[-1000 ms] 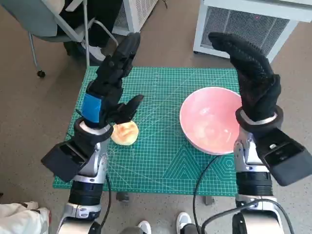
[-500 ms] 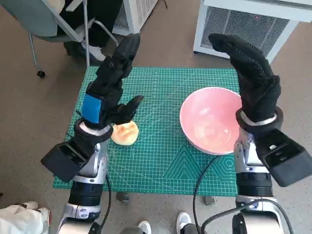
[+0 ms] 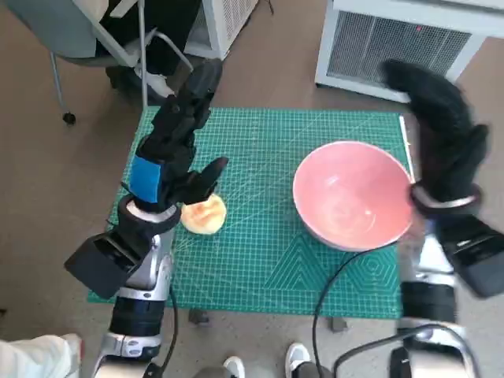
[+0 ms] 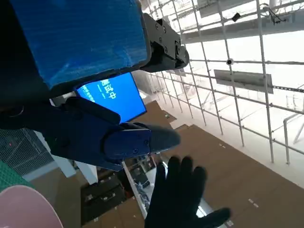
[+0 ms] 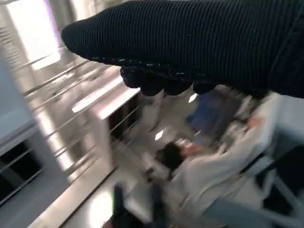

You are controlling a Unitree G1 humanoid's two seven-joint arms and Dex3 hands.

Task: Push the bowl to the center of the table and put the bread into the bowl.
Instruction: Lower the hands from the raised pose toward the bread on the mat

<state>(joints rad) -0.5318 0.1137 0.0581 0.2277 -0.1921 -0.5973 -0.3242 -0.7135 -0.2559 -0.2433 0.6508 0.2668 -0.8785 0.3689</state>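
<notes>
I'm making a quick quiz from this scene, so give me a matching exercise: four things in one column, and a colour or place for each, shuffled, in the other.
Things:
1. bowl
2. bread
3. left robot hand
4. right robot hand

Descriptions:
A. blue tape on its back
B. pink, on the mat's right side
C. in a black knitted glove
D. pale, on the mat's left side

Pairs: 1-B, 2-D, 3-A, 4-C

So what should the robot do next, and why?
Probably lower the gloved right robot hand beside the round pink bowl and push it toward the green mat's middle. The bowl sits on the mat's right side, empty, and the round golden bread lies apart on the left.
</notes>
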